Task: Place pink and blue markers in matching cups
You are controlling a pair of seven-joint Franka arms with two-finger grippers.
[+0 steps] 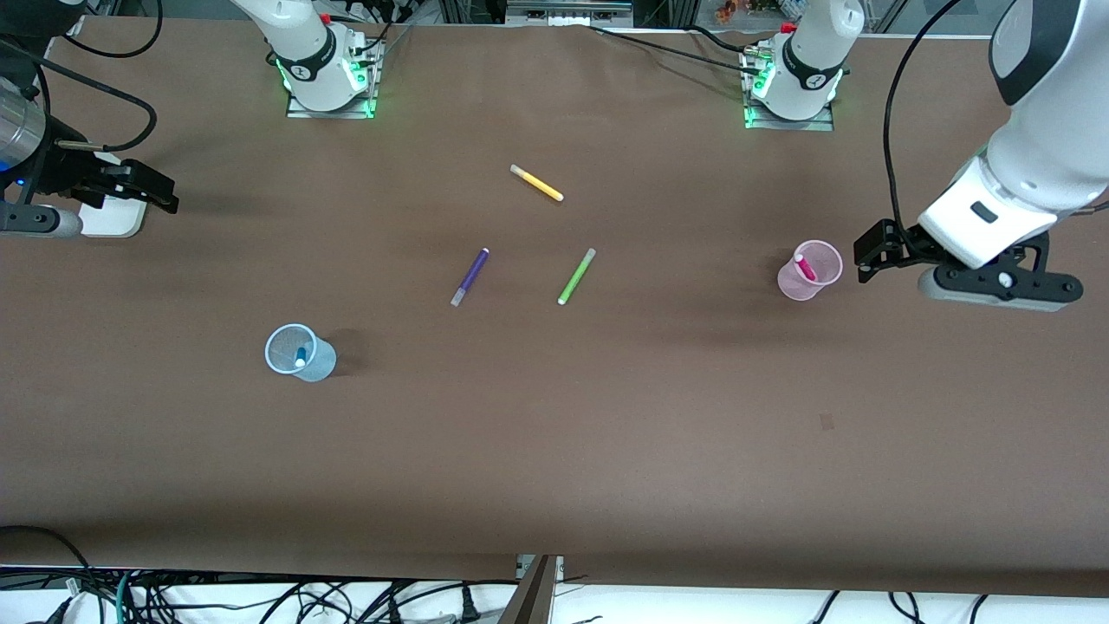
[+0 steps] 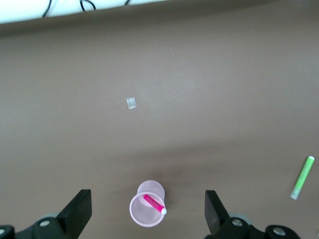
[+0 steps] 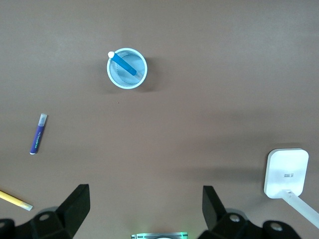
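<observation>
The pale pink cup stands upright toward the left arm's end of the table, with the pink marker leaning inside it. Both show in the left wrist view, cup and marker. The pale blue cup stands toward the right arm's end with the blue marker in it; both show in the right wrist view, cup and marker. My left gripper hangs open and empty in the air beside the pink cup. My right gripper is open and empty over the table's right-arm end.
A dark purple pen, a lime-green pen and a yellow pen lie loose mid-table between the cups. A white flat device lies under the right gripper. A small tape scrap lies on the table.
</observation>
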